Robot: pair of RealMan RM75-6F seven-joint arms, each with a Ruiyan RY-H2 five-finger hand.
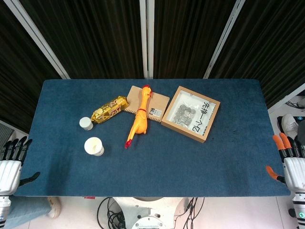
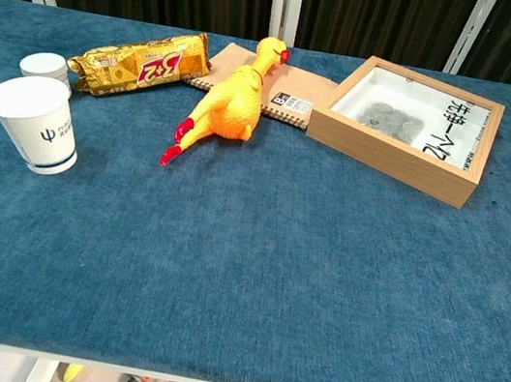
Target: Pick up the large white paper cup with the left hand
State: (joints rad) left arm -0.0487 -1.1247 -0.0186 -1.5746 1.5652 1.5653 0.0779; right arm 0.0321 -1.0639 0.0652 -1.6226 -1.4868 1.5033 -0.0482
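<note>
1. Blue cloth covers the table (image 1: 200, 162), where a large cup (image 1: 94, 146) stands upright on the robot's left side, mouth up, nothing touching it.
2. Just behind the large cup sits a small cup (image 1: 86, 123), with a snack pack (image 1: 109, 109) lying beside that one; a rubber chicken (image 1: 138, 120) lies across a notebook (image 1: 159, 105), and a wooden box (image 1: 190, 113) rests further right.
3. Off the table's near-left corner, the left hand (image 1: 11, 164) waits with its fingers apart and nothing in them, well apart from the large cup.
4. At the opposite edge, the right hand (image 1: 289, 164) is likewise released and grasps nothing; neither hand shows in the chest view.
5. Judged from this layout, the task stands at its opening step: the reach has not begun and the cup is unlifted.
6. Next, the left hand likely needs to travel in over the table edge, come level with the cup's wall, and close around it without knocking the small cup just behind.
7. Paper walls would probably crush under a hard squeeze, so a gentle wrap seems wise.
</note>
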